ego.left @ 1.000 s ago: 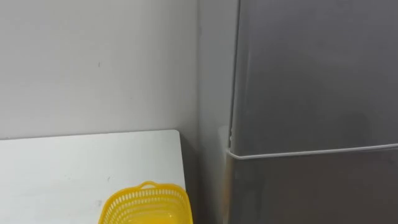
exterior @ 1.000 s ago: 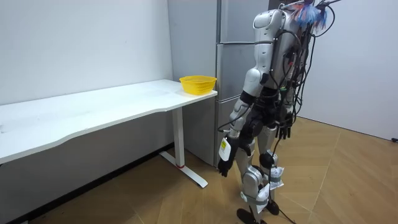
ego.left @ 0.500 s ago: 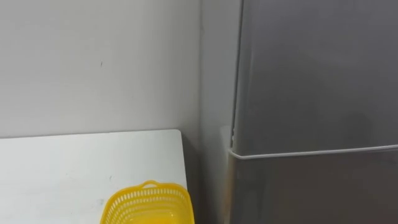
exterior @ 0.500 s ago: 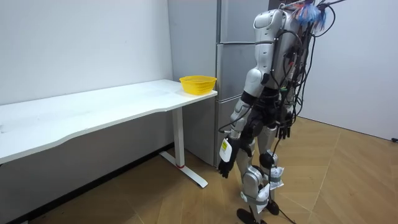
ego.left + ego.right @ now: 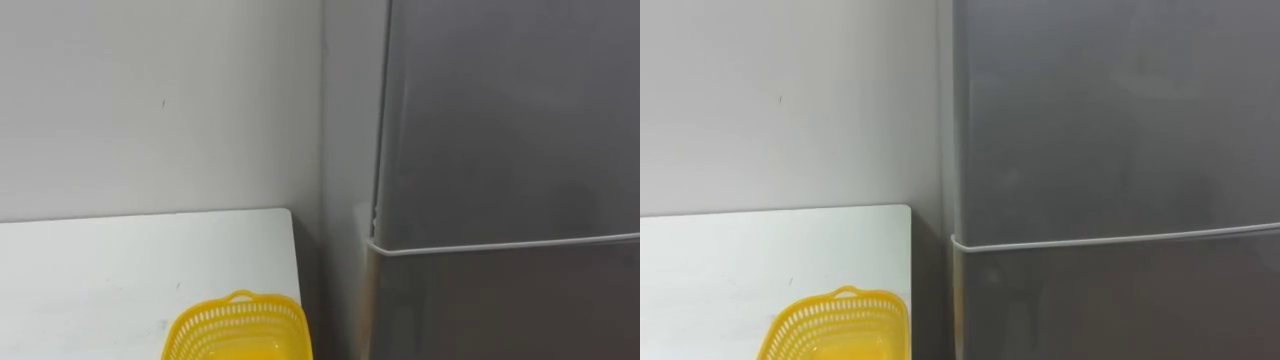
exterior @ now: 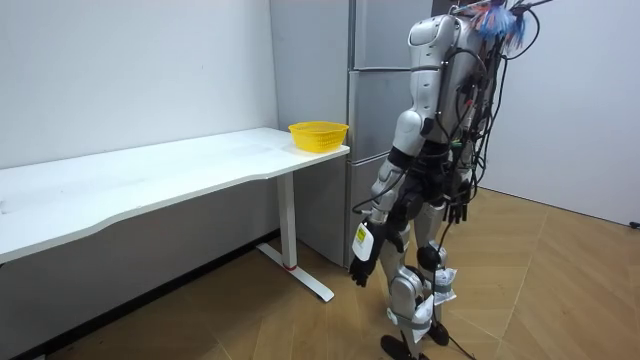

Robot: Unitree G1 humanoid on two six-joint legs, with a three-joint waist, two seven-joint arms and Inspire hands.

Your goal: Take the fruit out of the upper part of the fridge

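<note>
- The upper fridge door (image 5: 510, 120) was shut, so whatever was to be fetched lay hidden behind it, unseen.
- The lower door (image 5: 500, 310) sat directly beneath, parted from it by a pale seam (image 5: 500, 245).
- The left hand (image 6: 362, 268) hung low beside the thigh, fingers loose and holding nothing. The right hand (image 6: 457, 211) hung at the body's far side, open and holding nothing.
- To the left, a yellow basket (image 5: 237, 328) stood at the near right end of the white table (image 5: 100, 270).
- No handle showed on either door. A reach might therefore slip off the edge or catch the lower door instead, and a rising left arm could knock the yellow basket.
</note>
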